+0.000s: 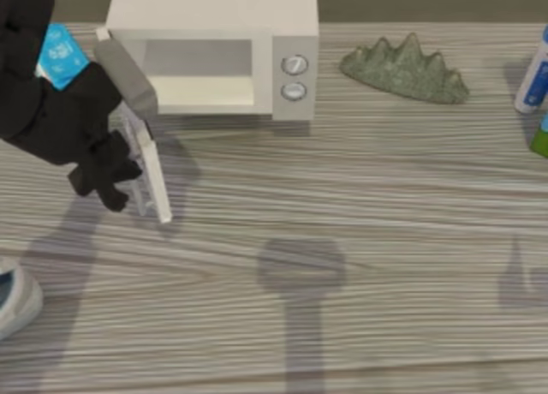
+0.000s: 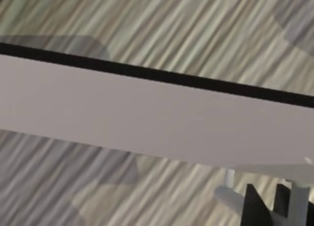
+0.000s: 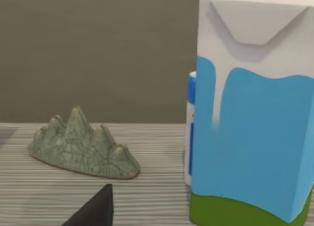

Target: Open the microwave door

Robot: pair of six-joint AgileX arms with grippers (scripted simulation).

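The white microwave [image 1: 214,8] stands at the table's back left, its cavity showing. Its microwave door [image 1: 128,77] is swung out toward the front left, seen nearly edge-on. My left gripper [image 1: 128,178] is at the door's free end, shut on the white door handle [image 1: 141,184]. In the left wrist view the door's panel [image 2: 147,118] fills the middle, and the dark fingers [image 2: 255,209] sit beside the handle bar [image 2: 299,206]. My right arm is outside the top view; only a dark corner of my right gripper [image 3: 99,209] shows.
Two silver knobs [image 1: 294,77] sit on the microwave's right panel. A green rock ornament [image 1: 407,68] lies right of it. A blue, white and green carton [image 3: 255,113] stands at the far right, and a blue carton [image 1: 60,56] behind my left arm.
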